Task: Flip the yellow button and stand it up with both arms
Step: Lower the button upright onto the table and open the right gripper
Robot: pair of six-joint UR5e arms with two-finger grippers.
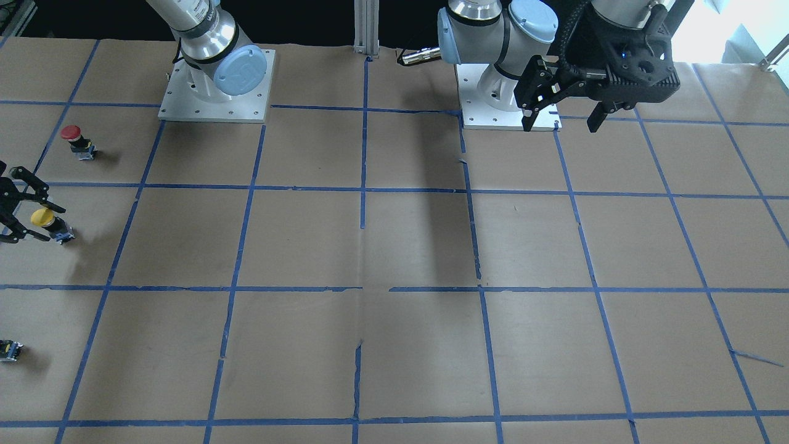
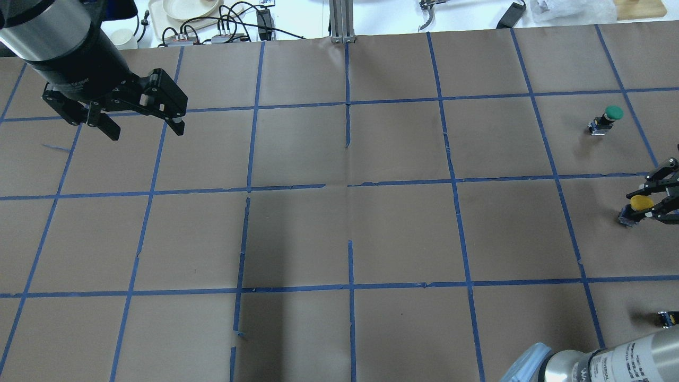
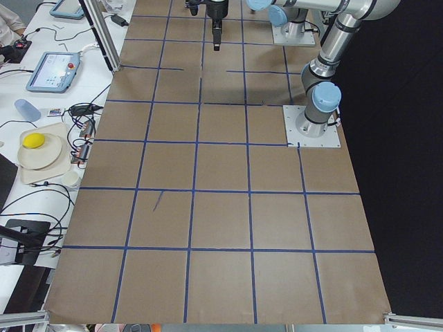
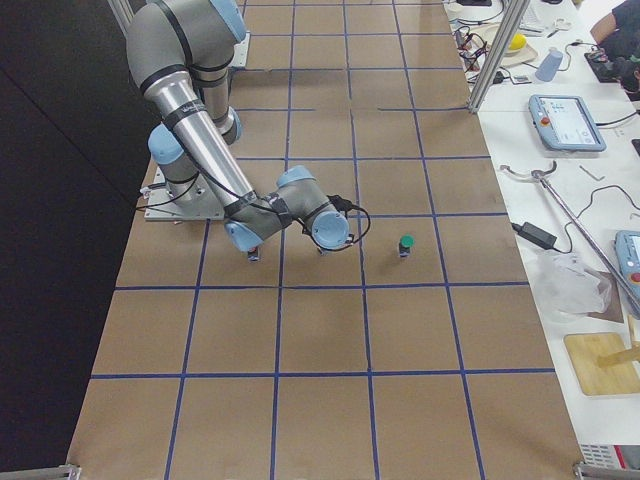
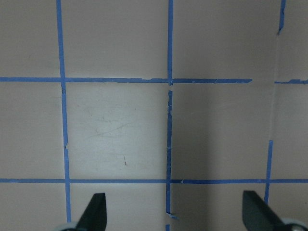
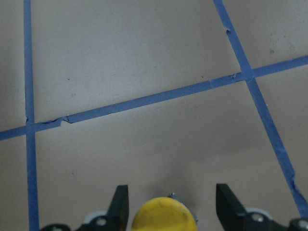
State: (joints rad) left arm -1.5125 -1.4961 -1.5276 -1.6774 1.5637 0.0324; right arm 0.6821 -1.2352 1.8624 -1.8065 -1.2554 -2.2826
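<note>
The yellow button [image 1: 43, 217] sits on the brown paper at the table's right end, cap up as far as I can tell. It also shows in the overhead view [image 2: 641, 202] and at the bottom of the right wrist view [image 6: 163, 219]. My right gripper [image 1: 54, 223] is open, with one finger on each side of the cap [image 2: 634, 206] and a gap on both sides [image 6: 171, 207]. My left gripper [image 2: 146, 130] is open and empty, high over the far left of the table [image 1: 562, 126], with only taped paper below it [image 5: 174, 211].
A second button stands one square away; its cap is red, and a third one with a green cap stands on the other side of the yellow one. Arm base plates [image 1: 216, 92] sit at the robot's side.
</note>
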